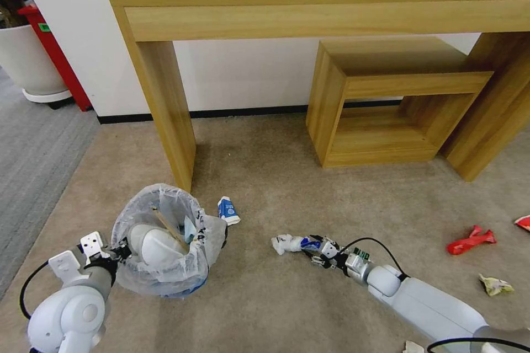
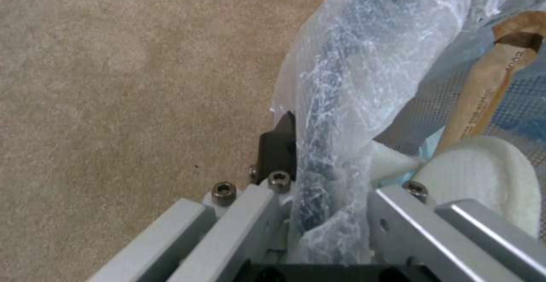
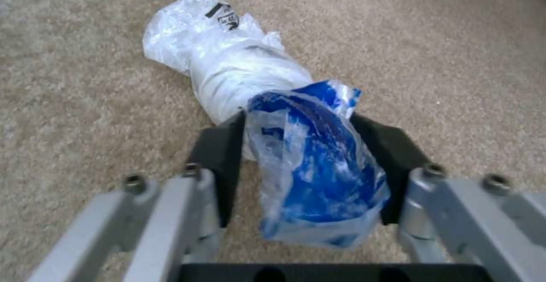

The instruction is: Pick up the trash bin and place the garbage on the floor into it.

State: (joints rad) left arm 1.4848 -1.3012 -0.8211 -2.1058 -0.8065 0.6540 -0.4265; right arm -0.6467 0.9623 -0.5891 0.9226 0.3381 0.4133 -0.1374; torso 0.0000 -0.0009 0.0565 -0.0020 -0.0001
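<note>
The left gripper is clenched on the bagged rim of the trash bin, which stands on the floor near the left. The left wrist view shows a dark fingertip pressed against the crinkled bag. In the right wrist view, the right gripper is closing around a blue-white wrapper; the head view shows it lying right of the bin. A wooden desk stands far behind, a small carton beside its leg. A red wrapper and a crumpled paper lie on the right, well apart, with open carpet between.
</note>
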